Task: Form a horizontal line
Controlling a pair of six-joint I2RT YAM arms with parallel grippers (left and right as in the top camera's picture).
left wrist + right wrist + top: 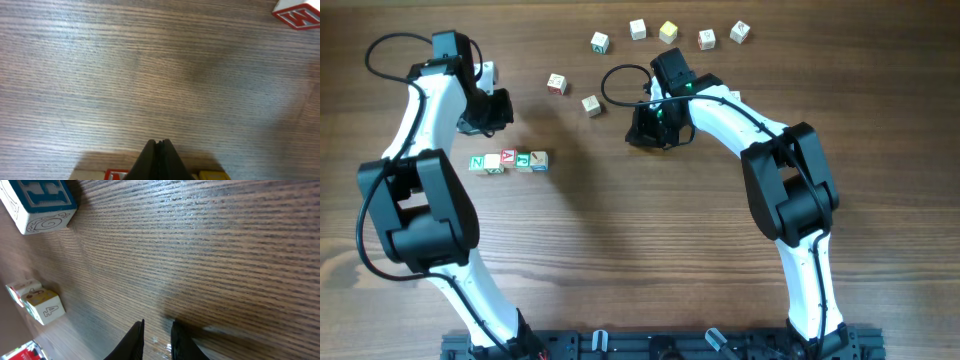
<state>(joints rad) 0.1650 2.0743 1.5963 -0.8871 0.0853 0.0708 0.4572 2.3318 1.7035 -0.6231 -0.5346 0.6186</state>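
Overhead: the horizontal line [508,161] lies on the wooden table [650,230], left of centre. It is five cubes side by side, with a green N at the left end, then a pale one, then red, then teal, then one more.

Loose letter cubes [668,32]: seven. Five are strung along the far edge. Two sit nearer in, a red-lettered cube [556,83] and a pale cube [591,104], both well apart from the line.

Left gripper [490,110] hovers just beyond the line, on its far side. My left wrist feed shows its fingers [150,162] pressed flat together with nothing between them. Slivers of red and yellow at that feed's bottom edge are probably cubes of the line, but they are too cropped to be sure.

Right gripper [655,130] sits mid-table, clear of every cube. Its two fingers [134,340] stand a slim gap apart with bare wood between them, holding nothing. The right wrist feed also catches one blue-lettered cube [37,202] and a pair of cubes [45,307] close together at the left edge.
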